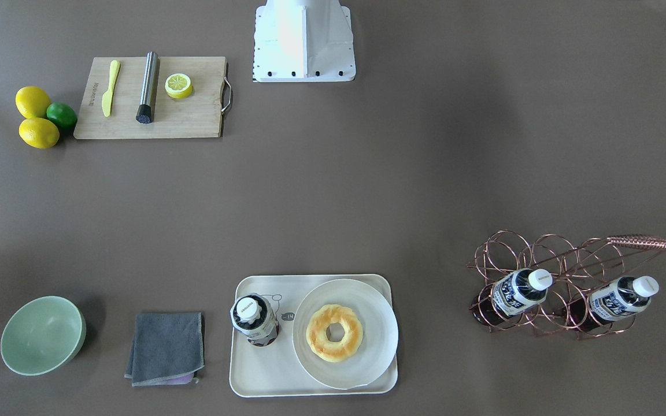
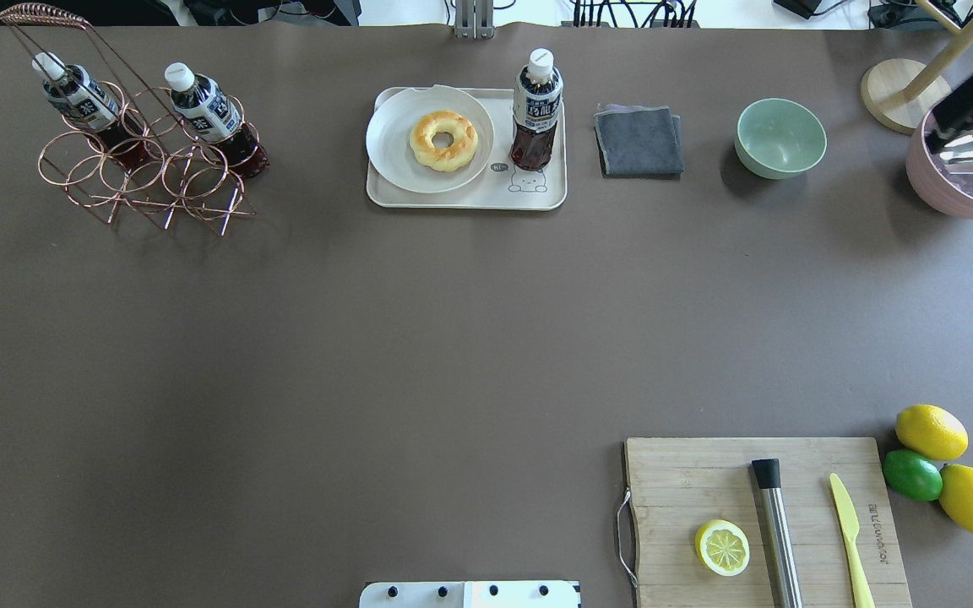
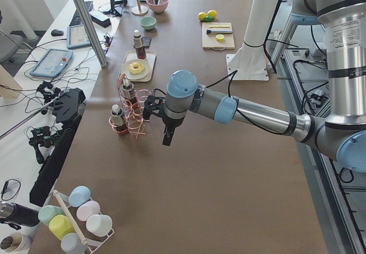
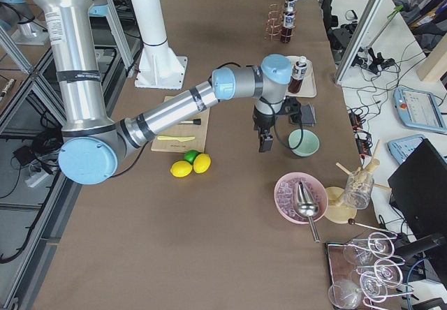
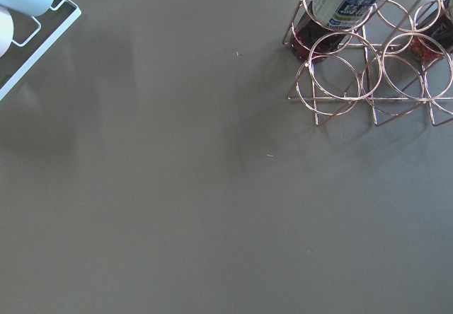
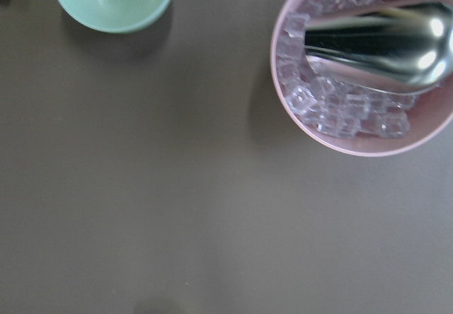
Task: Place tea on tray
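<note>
One tea bottle [image 1: 255, 320] stands upright on the cream tray [image 1: 263, 382], beside the bear drawing; it also shows in the overhead view [image 2: 536, 110] on the tray [image 2: 453, 201]. Two identical bottles [image 2: 81, 95] [image 2: 206, 108] stand in a copper wire rack [image 2: 140, 173]. My left gripper [image 3: 166, 138] hangs above the table near the rack, seen only in the exterior left view, so I cannot tell its state. My right gripper [image 4: 265, 143] hangs near the green bowl, seen in the exterior right view, open. Neither touches a bottle.
A round plate [image 2: 394, 143] with a doughnut [image 2: 443, 140] fills the tray's other half. A grey cloth [image 2: 638, 140] and a green bowl [image 2: 780, 138] lie beside the tray. A pink ice bowl [image 2: 959, 190], a cutting board [image 2: 681, 473] and lemons [image 2: 931, 431] are on the right.
</note>
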Robot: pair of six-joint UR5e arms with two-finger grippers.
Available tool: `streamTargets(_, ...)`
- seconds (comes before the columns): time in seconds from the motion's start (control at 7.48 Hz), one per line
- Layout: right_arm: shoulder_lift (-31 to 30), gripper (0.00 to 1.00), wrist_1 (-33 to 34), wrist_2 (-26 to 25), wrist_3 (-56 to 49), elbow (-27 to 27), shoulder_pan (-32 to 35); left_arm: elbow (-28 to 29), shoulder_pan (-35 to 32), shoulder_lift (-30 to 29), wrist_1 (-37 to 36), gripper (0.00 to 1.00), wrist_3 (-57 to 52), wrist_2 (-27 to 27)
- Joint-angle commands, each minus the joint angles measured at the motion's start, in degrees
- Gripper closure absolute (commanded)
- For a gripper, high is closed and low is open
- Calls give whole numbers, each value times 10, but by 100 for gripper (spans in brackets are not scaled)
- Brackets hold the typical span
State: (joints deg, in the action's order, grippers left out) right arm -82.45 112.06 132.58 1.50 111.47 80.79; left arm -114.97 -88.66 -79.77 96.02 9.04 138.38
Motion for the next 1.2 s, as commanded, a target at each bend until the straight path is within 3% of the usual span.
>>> streamTargets(0.0, -100, 0, -4, 0, -166, -34, 100, 2, 0, 28, -1, 3, -4, 3)
streamTargets(0.27, -140, 0, -4, 0, -225, -35, 142, -3, -1, 42, 6, 2, -5, 4)
streamTargets(0.8, -141, 0, -4, 4, -221, -36, 150, 2, -2, 35, 22, 2, -7, -4)
streamTargets(1.07, -141, 0, -4, 5, -217, -35, 150, 11, -9, 56, 93, 2, -7, -4)
